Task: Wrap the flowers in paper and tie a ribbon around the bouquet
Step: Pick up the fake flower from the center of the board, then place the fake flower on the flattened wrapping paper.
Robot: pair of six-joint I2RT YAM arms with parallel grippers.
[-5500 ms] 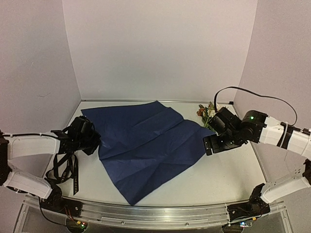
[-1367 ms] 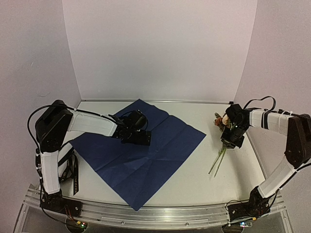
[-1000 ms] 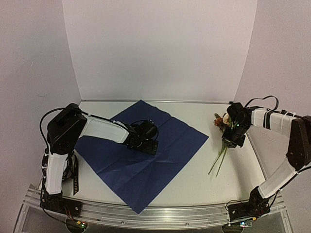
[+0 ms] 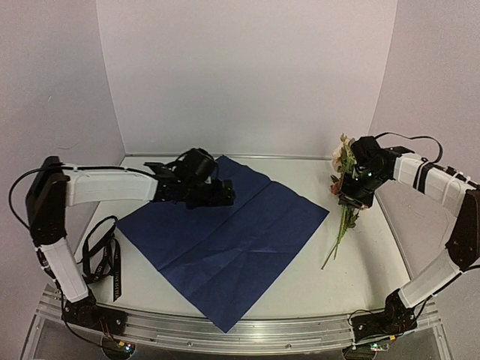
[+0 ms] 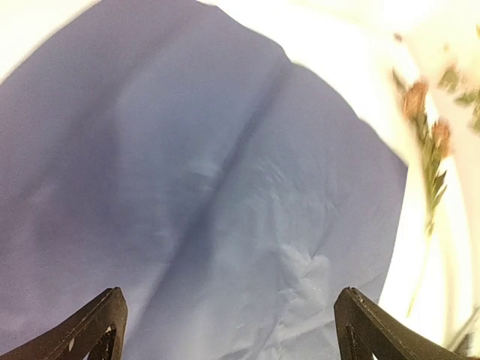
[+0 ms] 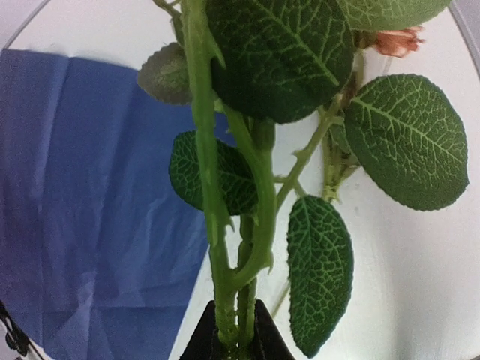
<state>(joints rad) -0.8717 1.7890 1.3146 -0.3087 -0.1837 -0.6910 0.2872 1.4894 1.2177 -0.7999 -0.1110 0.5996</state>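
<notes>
Right gripper [image 4: 352, 196], frame right, clamped on stems of flowers [image 4: 346, 161]: light, springy, blooms fragile; hold mid-stem. Left gripper [image 4: 225, 196] wide open, empty, seemingly just above paper [image 4: 225, 240].

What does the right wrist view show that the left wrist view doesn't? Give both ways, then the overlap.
Right wrist only: the right gripper shut on the flowers by their stems, leaves close up. Left wrist only: the left gripper open and empty over the creased paper. Both: the navy paper and the flowers, blurred in the left wrist view.
</notes>
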